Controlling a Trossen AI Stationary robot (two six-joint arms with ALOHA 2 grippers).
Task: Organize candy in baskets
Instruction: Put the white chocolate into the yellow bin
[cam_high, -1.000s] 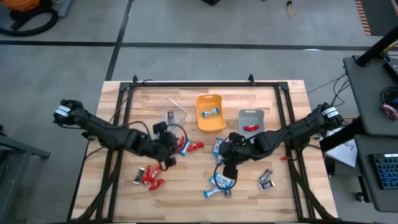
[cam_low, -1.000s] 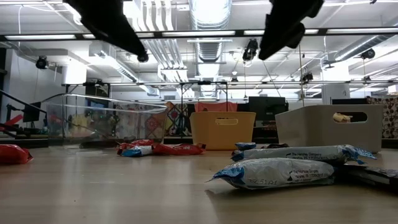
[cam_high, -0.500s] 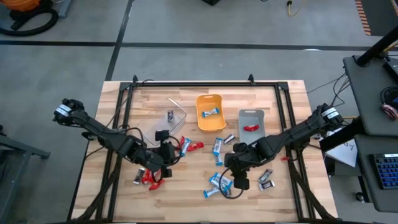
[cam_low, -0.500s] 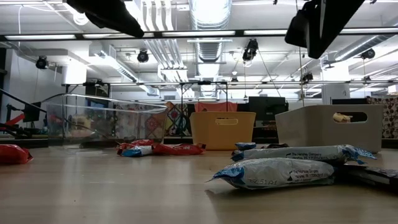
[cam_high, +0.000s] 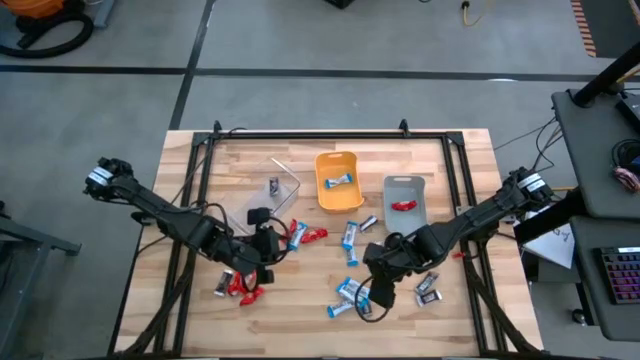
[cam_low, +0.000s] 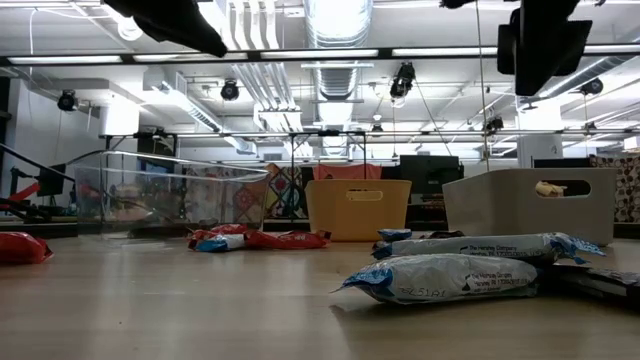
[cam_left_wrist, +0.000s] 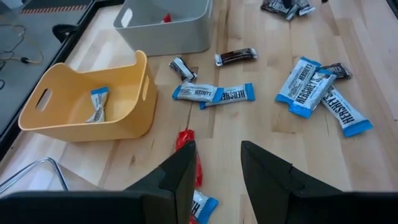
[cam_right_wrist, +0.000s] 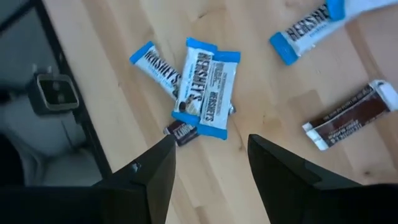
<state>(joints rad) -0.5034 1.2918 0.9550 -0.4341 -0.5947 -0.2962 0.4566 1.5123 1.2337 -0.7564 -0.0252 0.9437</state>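
Right pincer (cam_high: 379, 296) shifted nearer, open, blue-and-white candy pile (cam_right_wrist: 200, 83) just ahead

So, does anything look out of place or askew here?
Yes: the clear basket sits skewed, not squared up like the orange basket and grey basket. Most candy lies loose on the table.

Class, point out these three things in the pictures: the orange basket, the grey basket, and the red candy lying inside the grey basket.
orange basket (cam_high: 326, 196), high view, on its left wall.
grey basket (cam_high: 404, 183), high view, on its bare floor near the far rim.
red candy (cam_high: 403, 205), high view, on the middle of its wrapper.
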